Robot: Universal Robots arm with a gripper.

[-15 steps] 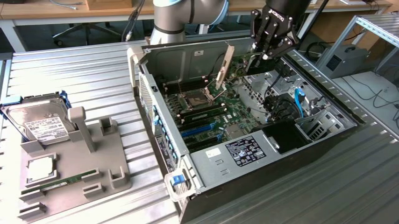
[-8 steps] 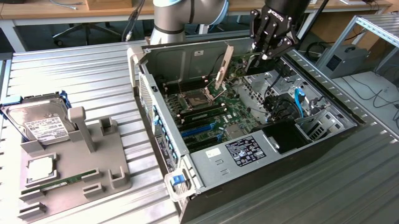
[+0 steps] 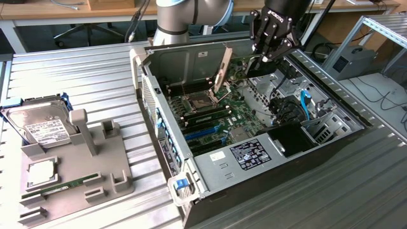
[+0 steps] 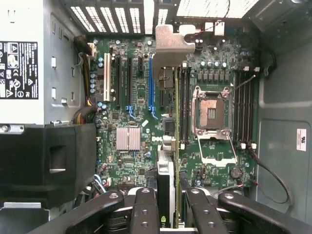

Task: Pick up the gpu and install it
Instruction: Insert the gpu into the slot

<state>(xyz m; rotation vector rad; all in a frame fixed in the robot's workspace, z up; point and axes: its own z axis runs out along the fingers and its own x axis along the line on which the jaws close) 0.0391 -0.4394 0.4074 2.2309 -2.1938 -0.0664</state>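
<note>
At the far left of the exterior view a silver hard drive (image 3: 43, 125) stood at the back corner of a grey holder (image 3: 76, 179) on a ribbed metal table (image 3: 83, 71). Lower on that holder lay a square processor chip (image 3: 41, 174) and, just in front of it, a narrow green RAM stick (image 3: 64, 186).

In the middle of the frame the computer case (image 3: 149, 90) lay open with its motherboard (image 3: 219, 119) facing up. Above the board, in the upper centre, the gpu (image 3: 222, 67) stood on edge inside the case. Its pale end bracket leaned near the case's rear wall, and its body ran to the right toward the gripper (image 3: 267, 59). The gripper hung from the arm (image 3: 178, 19) at the upper right of centre, reaching down into the case. Further right, a blue cable (image 3: 306, 107) crossed the drive bays.

In the wrist view the gripper (image 4: 170, 217) had its fingers (image 4: 145, 209) drawn partway together and was letting go of the gpu (image 4: 165, 170), which was seen edge-on. The card sat over the board between the blue slot (image 4: 151, 83) and the processor socket (image 4: 212, 109). Whether it touched a slot could not be told.
</note>
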